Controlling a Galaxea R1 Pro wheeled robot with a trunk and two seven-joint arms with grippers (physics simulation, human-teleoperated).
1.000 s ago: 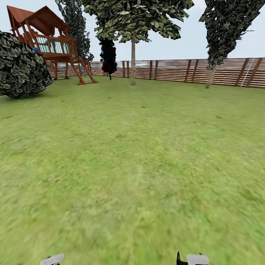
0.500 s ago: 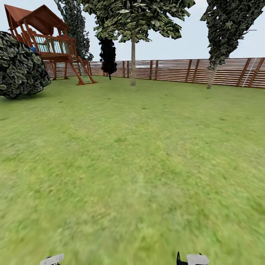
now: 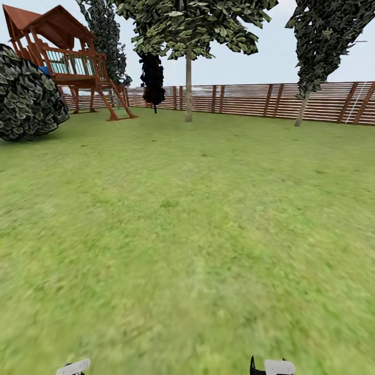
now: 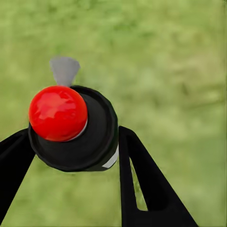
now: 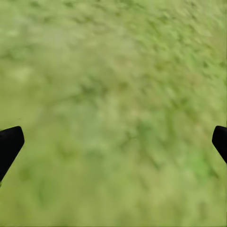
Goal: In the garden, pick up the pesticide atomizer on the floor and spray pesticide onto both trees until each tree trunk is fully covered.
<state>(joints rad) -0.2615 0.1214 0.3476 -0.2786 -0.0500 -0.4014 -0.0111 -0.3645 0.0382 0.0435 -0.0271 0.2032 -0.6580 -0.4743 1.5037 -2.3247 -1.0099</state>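
In the left wrist view my left gripper (image 4: 73, 137) is shut on the pesticide atomizer (image 4: 59, 113), a black body with a red round cap and a grey nozzle, held above the grass floor (image 4: 179, 56). My right gripper (image 5: 113, 142) is open, with only grass between its black fingertips (image 5: 9, 144). In the head view two trees stand far ahead by the fence. One has an upright pale trunk (image 3: 188, 88). The other, at the right, has a leaning trunk (image 3: 301, 110).
A reddish slat fence (image 3: 250, 99) closes the far side of the garden lawn (image 3: 187, 234). A wooden play tower (image 3: 67, 57) and a round dark bush (image 3: 26, 96) stand at the left. A narrow black conifer (image 3: 153, 78) stands by the fence. My arm ends show low in the head view (image 3: 73, 367) (image 3: 273, 367).
The whole head view has shifted slightly, with the bush sliding left and the leaning tree right, so the camera has moved forward. Both arm ends keep their places.
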